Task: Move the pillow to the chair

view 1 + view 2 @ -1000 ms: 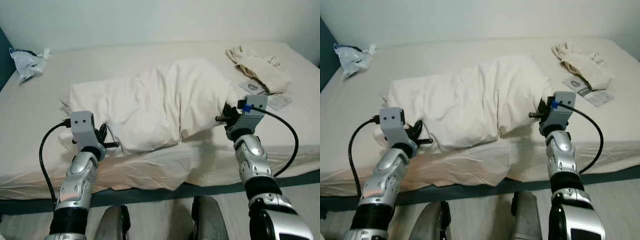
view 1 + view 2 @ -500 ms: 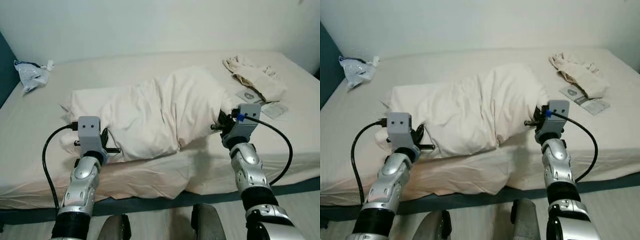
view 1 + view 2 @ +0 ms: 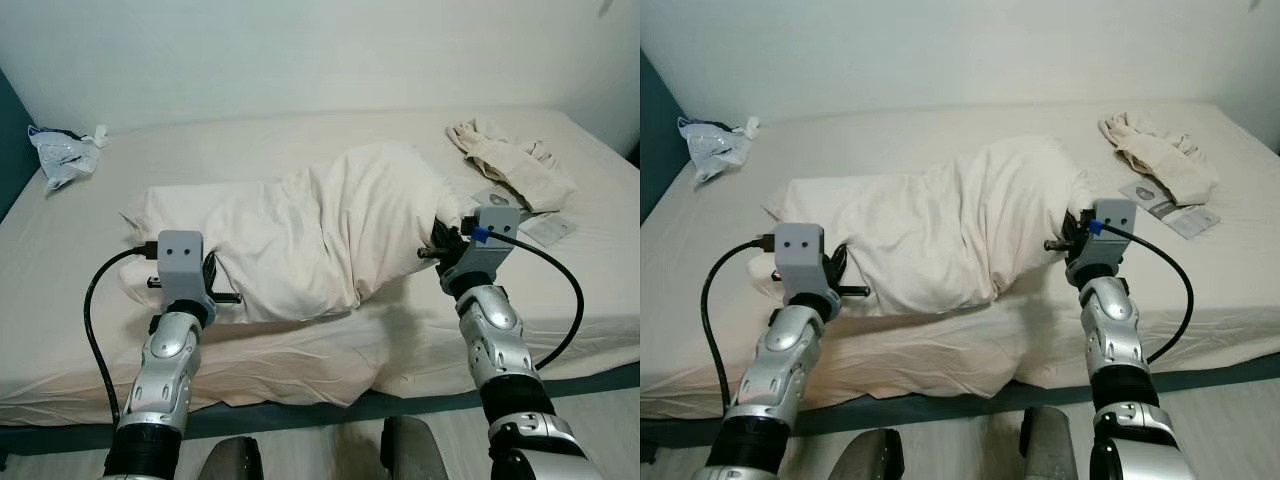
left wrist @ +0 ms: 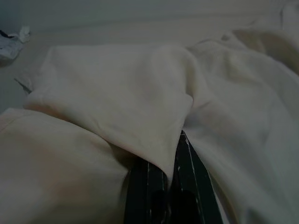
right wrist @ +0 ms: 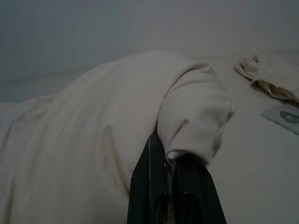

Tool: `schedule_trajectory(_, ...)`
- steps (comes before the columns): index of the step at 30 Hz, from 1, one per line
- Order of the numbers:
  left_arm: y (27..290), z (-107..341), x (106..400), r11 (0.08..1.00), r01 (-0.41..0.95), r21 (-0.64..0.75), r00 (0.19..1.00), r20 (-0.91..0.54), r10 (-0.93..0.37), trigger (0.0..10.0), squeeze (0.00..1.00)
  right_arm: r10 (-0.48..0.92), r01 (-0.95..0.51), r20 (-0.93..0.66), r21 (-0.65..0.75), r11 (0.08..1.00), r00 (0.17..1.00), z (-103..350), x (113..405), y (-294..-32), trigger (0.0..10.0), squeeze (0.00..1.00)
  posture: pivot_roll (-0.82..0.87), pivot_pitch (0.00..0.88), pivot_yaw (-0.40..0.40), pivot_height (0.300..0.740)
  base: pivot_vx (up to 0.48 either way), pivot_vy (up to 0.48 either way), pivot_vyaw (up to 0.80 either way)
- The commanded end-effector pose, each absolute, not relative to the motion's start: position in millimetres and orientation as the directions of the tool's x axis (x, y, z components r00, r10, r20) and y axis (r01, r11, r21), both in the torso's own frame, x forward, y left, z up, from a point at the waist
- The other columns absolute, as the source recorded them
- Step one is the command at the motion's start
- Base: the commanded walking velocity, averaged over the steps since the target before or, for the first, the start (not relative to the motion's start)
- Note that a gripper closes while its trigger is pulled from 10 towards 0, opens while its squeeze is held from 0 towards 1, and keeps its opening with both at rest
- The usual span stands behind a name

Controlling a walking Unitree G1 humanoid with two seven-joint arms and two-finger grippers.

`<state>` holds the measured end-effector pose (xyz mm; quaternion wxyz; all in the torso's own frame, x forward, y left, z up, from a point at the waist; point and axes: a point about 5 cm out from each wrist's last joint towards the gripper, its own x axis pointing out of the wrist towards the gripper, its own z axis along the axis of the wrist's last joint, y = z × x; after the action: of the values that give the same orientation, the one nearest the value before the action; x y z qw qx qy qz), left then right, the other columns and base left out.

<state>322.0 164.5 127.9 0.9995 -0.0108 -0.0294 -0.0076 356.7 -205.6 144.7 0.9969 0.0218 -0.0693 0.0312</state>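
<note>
A large cream pillow (image 3: 310,225) lies crumpled across the middle of the bed (image 3: 250,145), its right end humped up. My left gripper (image 3: 205,272) is shut on a fold at the pillow's near left corner; the wrist view shows its black fingers (image 4: 149,186) pinching the cream fabric (image 4: 154,140). My right gripper (image 3: 440,240) is shut on the pillow's right end, where its fingers (image 5: 154,182) clamp a bulging fold (image 5: 196,116). Both arms reach in from the bed's near edge.
A crumpled cream cloth (image 3: 510,160) and a flat paper or packet (image 3: 545,225) lie at the bed's right side. A plastic bag (image 3: 62,155) sits at the far left corner. A white wall runs behind the bed. The bed's near edge (image 3: 300,400) is just before my legs.
The pillow has risen slightly off the mattress in both grippers, bunching more toward the right. The camera has shifted back and up a little, showing more of the bed.
</note>
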Motion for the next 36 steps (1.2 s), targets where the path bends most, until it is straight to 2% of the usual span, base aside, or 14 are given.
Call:
schedule_trajectory(1,159.0,131.4,322.1,0.999,0.035,-0.016,0.995,0.094,-0.034,10.0,0.0,0.122,-0.125,0.152,0.004,0.992,0.981,147.7,357.3,-192.4,10.0,0.0,-0.02,0.052,0.006,0.626,0.0,0.0,0.0)
schedule_trajectory(9,158.6,129.4,320.5,0.999,0.03,-0.031,0.995,0.097,-0.027,10.0,0.0,0.107,-0.103,0.14,-0.033,0.994,0.984,144.0,356.8,-189.0,10.0,0.0,-0.02,0.056,-0.002,0.626,0.0,0.0,0.0)
schedule_trajectory(13,159.5,128.9,321.3,0.999,0.026,-0.031,0.995,0.098,-0.023,10.0,0.0,0.147,-0.15,0.129,0.016,0.989,0.981,142.9,356.5,-185.5,10.0,0.0,-0.02,0.053,-0.004,0.626,0.0,0.0,0.0)
schedule_trajectory(22,156.6,130.4,324.2,0.999,0.027,-0.039,0.994,0.107,-0.023,10.0,0.0,0.155,-0.154,0.142,-0.018,0.988,0.978,148.9,358.6,-186.5,10.0,0.0,-0.03,0.046,-0.004,0.666,0.0,0.0,0.0)
schedule_trajectory(36,155.8,129.9,322.9,0.998,0.027,-0.049,0.993,0.113,-0.021,10.0,0.0,0.149,-0.145,0.134,-0.04,0.989,0.98,147.0,358.0,-187.9,10.0,0.0,-0.03,0.05,-0.007,0.666,0.0,0.0,0.0)
